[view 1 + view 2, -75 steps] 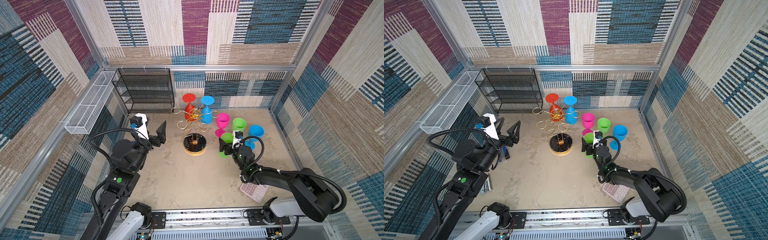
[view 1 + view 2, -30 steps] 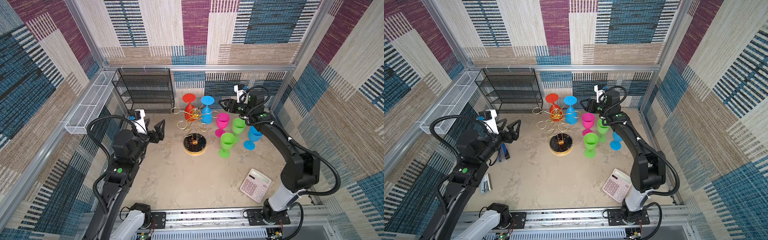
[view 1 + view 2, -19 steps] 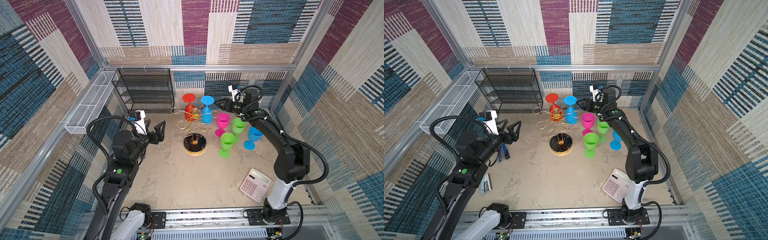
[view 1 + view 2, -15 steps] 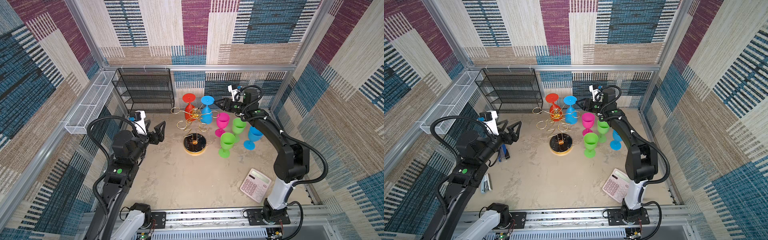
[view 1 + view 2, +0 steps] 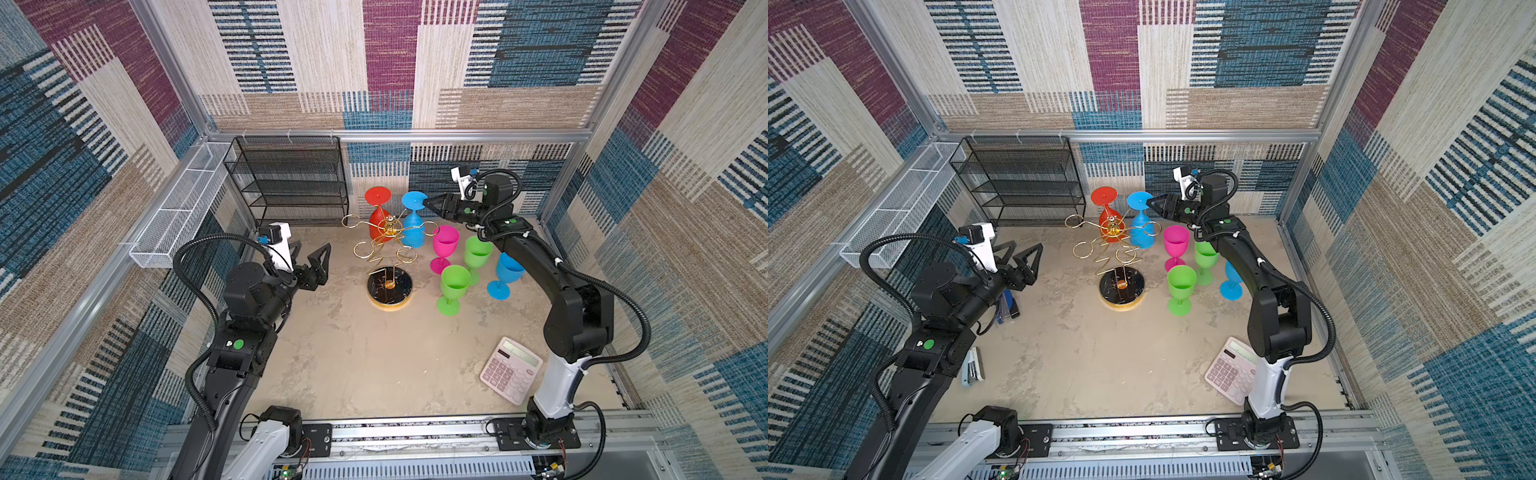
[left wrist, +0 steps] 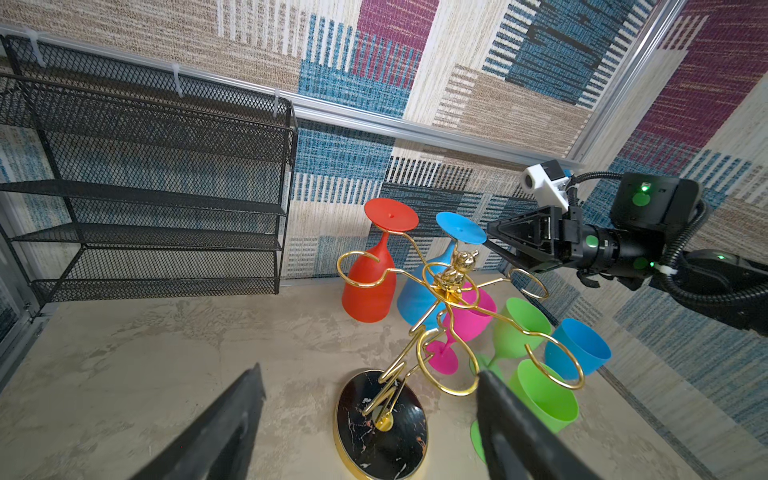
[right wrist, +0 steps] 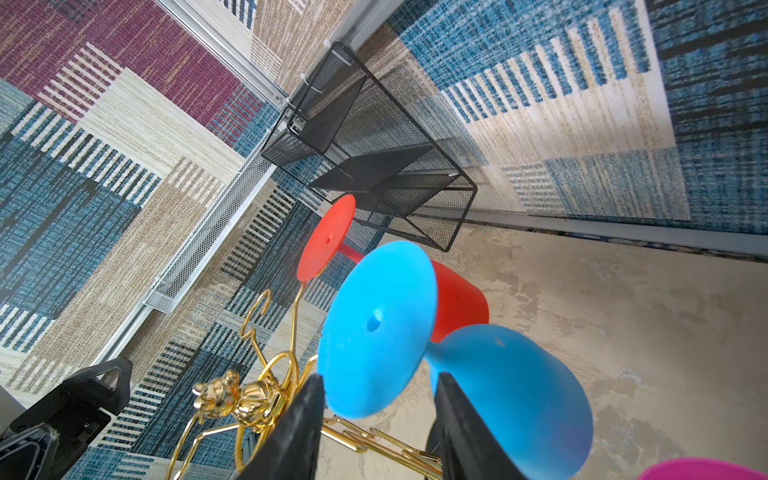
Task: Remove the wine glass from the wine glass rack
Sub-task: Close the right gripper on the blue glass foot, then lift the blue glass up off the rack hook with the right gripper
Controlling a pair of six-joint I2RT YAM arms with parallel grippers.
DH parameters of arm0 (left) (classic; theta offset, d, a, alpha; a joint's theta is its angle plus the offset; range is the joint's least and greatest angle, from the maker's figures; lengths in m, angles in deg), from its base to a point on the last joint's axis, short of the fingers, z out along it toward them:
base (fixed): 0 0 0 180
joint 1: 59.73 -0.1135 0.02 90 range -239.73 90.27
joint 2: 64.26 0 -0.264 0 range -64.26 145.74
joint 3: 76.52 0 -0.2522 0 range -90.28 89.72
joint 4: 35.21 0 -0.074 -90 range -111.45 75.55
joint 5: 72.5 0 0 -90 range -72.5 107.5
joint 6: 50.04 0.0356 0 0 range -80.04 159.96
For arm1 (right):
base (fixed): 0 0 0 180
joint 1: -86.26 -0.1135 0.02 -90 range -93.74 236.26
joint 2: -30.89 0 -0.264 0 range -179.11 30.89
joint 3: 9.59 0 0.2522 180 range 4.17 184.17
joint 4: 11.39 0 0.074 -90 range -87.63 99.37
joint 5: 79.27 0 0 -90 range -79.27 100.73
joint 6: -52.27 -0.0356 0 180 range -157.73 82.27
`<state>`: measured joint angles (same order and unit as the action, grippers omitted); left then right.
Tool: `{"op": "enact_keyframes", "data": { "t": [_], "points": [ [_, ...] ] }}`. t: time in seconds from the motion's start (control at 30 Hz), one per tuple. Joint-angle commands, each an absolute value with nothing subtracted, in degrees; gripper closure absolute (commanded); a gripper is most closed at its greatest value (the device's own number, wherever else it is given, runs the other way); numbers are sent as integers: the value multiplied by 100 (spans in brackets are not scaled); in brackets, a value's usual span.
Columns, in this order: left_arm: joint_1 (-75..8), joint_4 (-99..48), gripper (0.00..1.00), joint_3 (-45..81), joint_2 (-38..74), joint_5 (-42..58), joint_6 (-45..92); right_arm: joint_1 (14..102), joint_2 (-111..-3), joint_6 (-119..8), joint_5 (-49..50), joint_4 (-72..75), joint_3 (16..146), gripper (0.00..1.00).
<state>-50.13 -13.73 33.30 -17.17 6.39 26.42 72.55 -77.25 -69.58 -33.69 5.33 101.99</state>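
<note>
The gold wine glass rack [image 5: 390, 227] [image 5: 1115, 226] stands mid-floor on its round black base [image 5: 390, 286]. Two wine glasses hang upside down from its far arms: a red one [image 5: 378, 195] [image 6: 370, 286] and a blue one [image 5: 414, 200] [image 5: 1139, 200]. My right gripper [image 5: 426, 203] [image 5: 1148, 203] reaches in level from the right, open. In the right wrist view its jaws [image 7: 380, 376] straddle the rim of the blue glass's foot [image 7: 380, 324], with a gap on one side. My left gripper [image 5: 312, 249] [image 6: 369, 372] hovers wide open and empty, left of the rack.
Right of the rack a pink glass [image 5: 445, 241], two green glasses [image 5: 455, 282] [image 5: 477, 251] and a blue glass [image 5: 509, 268] stand upright under my right arm. A calculator [image 5: 511, 370] lies front right. A black mesh shelf [image 5: 291, 178] and a white wire basket [image 5: 183, 208] line the back left.
My right arm has swung from the green glass near the front up to the blue glass's foot on the rack, and its jaws have narrowed. The left arm has hardly moved.
</note>
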Motion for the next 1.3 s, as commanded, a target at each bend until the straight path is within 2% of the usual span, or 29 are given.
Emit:
{"op": "enact_keyframes", "data": {
  "t": [0.0, 0.5, 0.73, 1.27],
  "points": [
    [-5024, -1499, 18, 3344, -1748, 537, 2599, 7179, -7816, -6927, -3347, 597, 10405, 57],
    [-5042, -1504, 18, 3381, -1802, 483, 2626, 7134, -7875, -6962, -3234, 735, 10549, 78],
    [-5050, -1491, 18, 3384, -1827, 461, 2638, 7133, -7862, -7026, -3225, 737, 10567, 82],
    [-5055, -1530, 18, 3381, -1851, 423, 2600, 7139, -7733, -7354, -3399, 584, 10542, 99]
  ]
}}
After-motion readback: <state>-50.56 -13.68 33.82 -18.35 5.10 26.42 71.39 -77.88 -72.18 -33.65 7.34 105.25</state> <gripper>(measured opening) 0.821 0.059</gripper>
